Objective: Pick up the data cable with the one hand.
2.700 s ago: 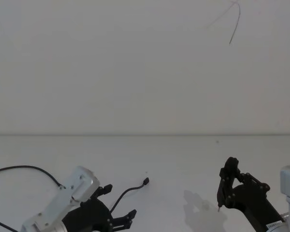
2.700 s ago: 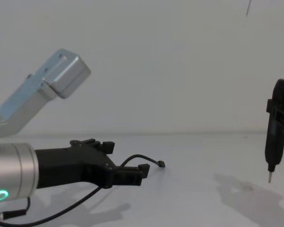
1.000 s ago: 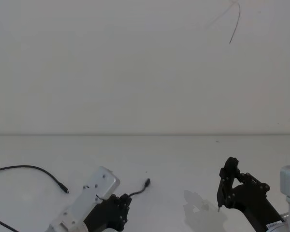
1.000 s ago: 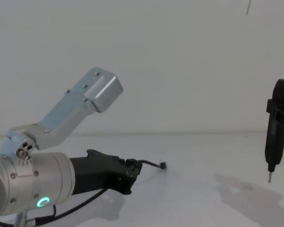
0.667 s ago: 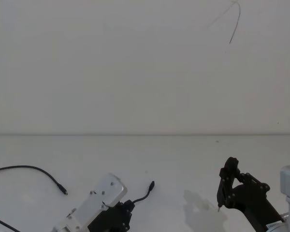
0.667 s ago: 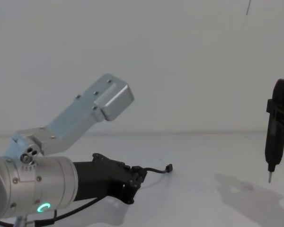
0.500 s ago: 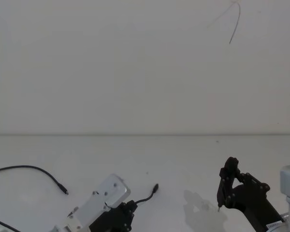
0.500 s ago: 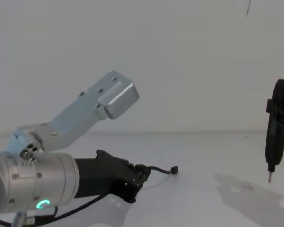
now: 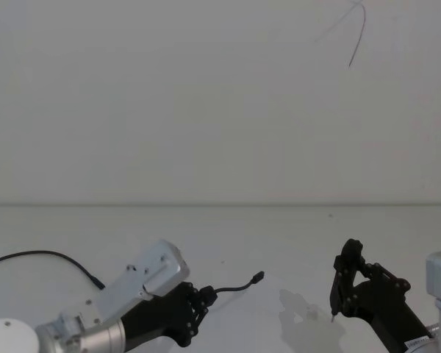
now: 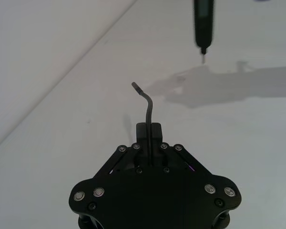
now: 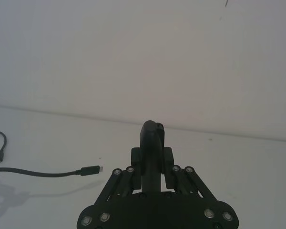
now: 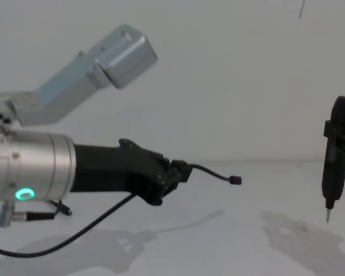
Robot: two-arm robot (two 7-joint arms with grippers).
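The left claw (image 12: 178, 172) is clamped tight on the data cable (image 12: 235, 180), holding it raised above the counter (image 12: 247, 247), plug end jutting forward. The right claw (image 12: 333, 167) hangs well apart at right.

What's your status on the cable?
Left gripper shut on cable, plug end off table. Right gripper parked, right side. Nothing in the way.

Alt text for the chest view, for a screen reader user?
The left claw, shut on the black data cable, holds it above the white table, its plug end jutting right and the rest trailing down toward the lower left. The right claw hangs at the right edge, holding a black pen-like tool tip down.
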